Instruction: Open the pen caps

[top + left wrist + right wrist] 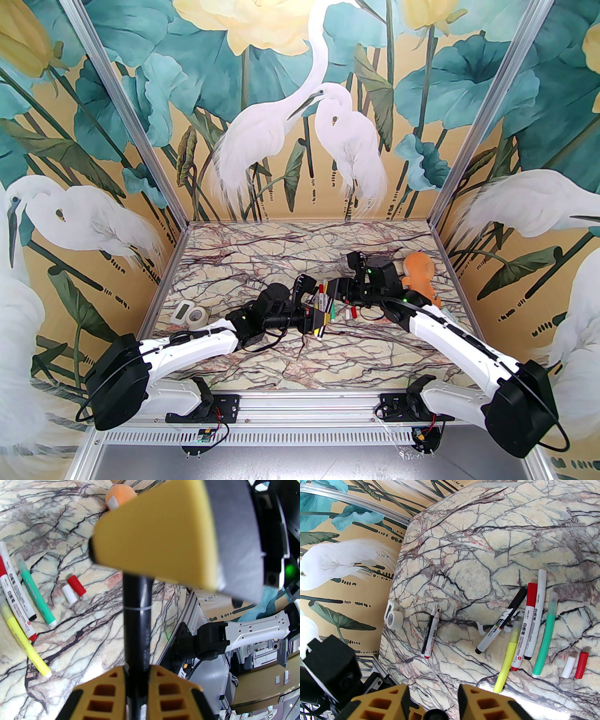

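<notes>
Clamping a glossy black marker (137, 625), left end effector (136, 668), right end effector (434, 687) spread around its end, stubby red cap (581, 665) on marble tabletop (487, 538).

Bright, even light; glare on the table (546, 702), close foreground blurred.

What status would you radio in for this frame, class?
Left gripper shut on black pen. Right gripper around its far end, grip unclear. Red cap, white cap lie loose. Other pens lie aside.
</notes>
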Controlling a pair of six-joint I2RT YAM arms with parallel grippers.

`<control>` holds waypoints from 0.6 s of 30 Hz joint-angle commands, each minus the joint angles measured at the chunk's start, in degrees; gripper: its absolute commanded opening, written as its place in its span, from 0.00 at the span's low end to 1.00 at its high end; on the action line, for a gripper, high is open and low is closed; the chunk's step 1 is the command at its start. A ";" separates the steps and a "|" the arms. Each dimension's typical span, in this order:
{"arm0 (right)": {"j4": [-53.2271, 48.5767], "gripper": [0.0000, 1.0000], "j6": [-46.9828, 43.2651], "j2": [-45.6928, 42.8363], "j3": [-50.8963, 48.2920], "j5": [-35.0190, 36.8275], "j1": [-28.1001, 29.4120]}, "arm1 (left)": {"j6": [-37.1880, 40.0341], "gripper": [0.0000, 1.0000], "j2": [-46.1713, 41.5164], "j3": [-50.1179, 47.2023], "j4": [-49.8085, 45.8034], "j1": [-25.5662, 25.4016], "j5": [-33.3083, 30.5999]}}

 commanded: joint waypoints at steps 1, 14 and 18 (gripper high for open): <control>0.67 0.40 0.02 1.12 0.64 -1.15 0.56 | -0.52 0.12 0.67 0.15 2.21 -0.39 -0.77; 1.44 0.30 0.26 1.14 0.39 -1.31 0.97 | -0.52 0.12 1.65 0.32 2.24 -0.52 -0.33; 1.16 0.30 -0.05 0.93 0.39 -0.96 0.97 | -0.53 0.11 1.99 0.49 2.17 -0.81 -0.27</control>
